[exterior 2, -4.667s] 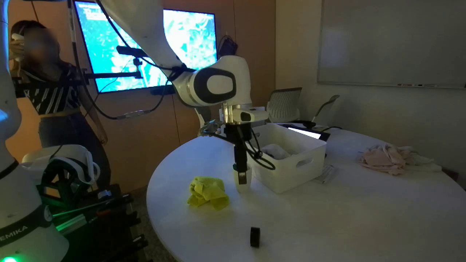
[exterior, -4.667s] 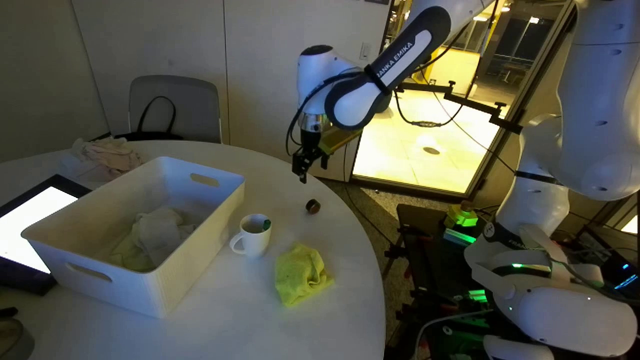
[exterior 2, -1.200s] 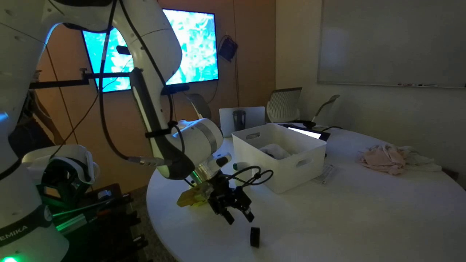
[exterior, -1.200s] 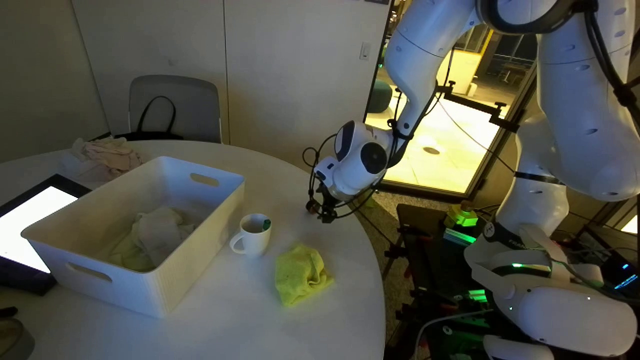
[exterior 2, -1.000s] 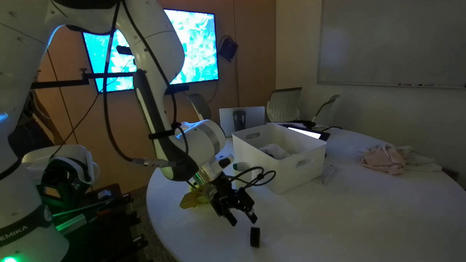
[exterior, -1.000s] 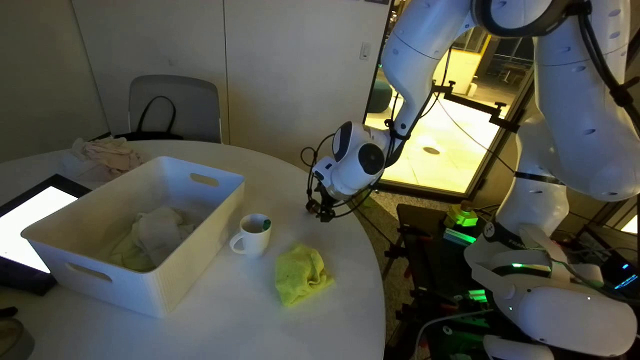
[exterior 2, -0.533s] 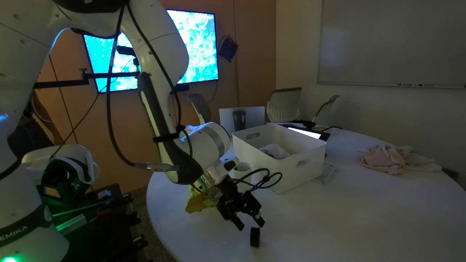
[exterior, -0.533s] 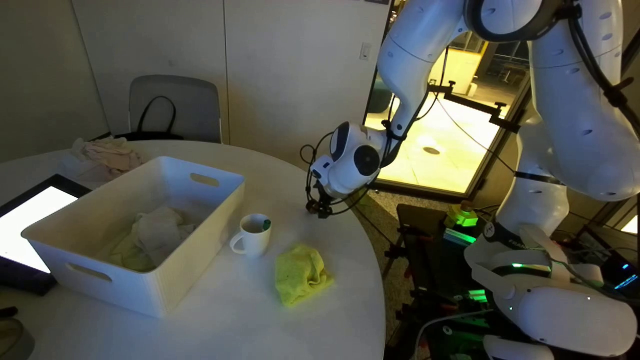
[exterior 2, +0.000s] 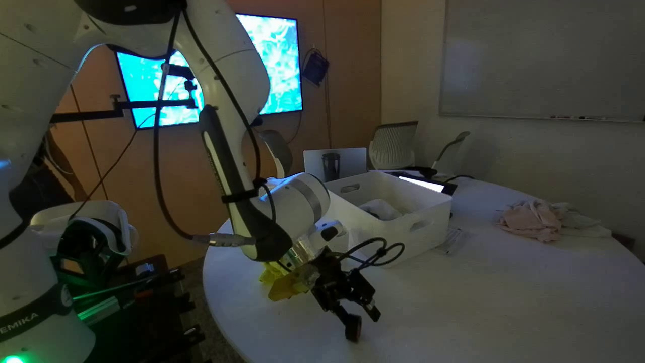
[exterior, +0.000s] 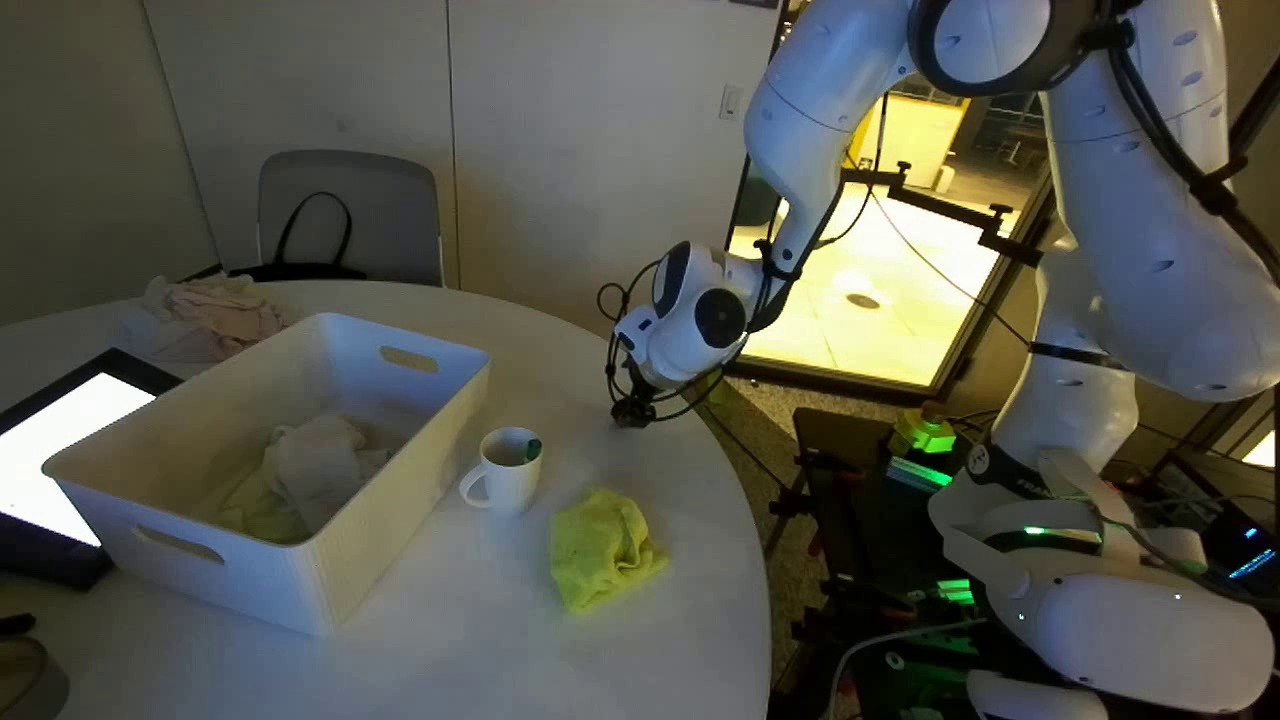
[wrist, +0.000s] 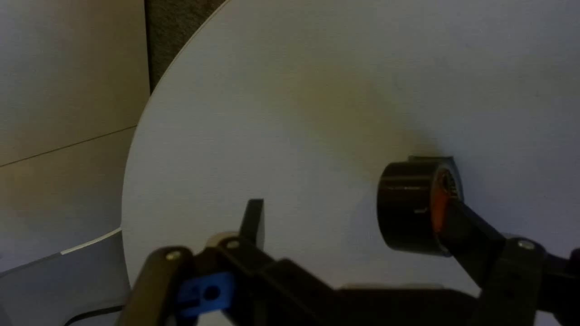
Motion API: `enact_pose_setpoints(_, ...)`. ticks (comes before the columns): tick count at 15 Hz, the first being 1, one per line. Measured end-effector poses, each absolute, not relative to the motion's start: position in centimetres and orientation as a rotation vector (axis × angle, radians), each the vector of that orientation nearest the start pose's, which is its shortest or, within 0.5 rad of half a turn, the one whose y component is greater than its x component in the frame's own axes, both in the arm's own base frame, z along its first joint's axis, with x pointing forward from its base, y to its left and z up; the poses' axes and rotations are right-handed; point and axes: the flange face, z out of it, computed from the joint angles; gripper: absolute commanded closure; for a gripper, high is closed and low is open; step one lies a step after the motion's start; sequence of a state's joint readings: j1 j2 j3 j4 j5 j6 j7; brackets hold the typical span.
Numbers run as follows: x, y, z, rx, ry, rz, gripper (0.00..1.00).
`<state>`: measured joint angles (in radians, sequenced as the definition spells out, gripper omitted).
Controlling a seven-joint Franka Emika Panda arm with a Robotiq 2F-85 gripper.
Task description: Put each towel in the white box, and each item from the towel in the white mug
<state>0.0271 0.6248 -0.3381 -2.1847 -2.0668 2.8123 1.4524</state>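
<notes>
White tabletop before you: yellow-green towel near the white mug, cloth inside the white box. Your gripper stands with jaws wide apart, holding nothing; in the wrist view, one jaw overlaps the dark tape roll; contact cannot be confirmed.

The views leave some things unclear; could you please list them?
In the wrist view: part of the roll, behind a finger.
In an exterior view: much of the yellow towel, behind the arm.
In an exterior view: part of the green item, hidden by the mug.
</notes>
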Motion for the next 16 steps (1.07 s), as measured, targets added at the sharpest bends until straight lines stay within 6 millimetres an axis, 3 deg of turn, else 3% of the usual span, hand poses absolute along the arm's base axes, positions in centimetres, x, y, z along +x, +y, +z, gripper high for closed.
enact_pose_setpoints(9,48.4,-15.3,7.2,2.403,0.409,0.351,0.0)
enact_pose_setpoints(10,48.5,-15.5,7.0,2.401,0.408,0.349,0.05)
enact_pose_setpoints(11,48.6,-15.7,6.7,2.4,0.408,0.346,0.25)
enact_pose_setpoints(16,49.0,-16.3,5.7,2.395,0.41,0.336,0.65)
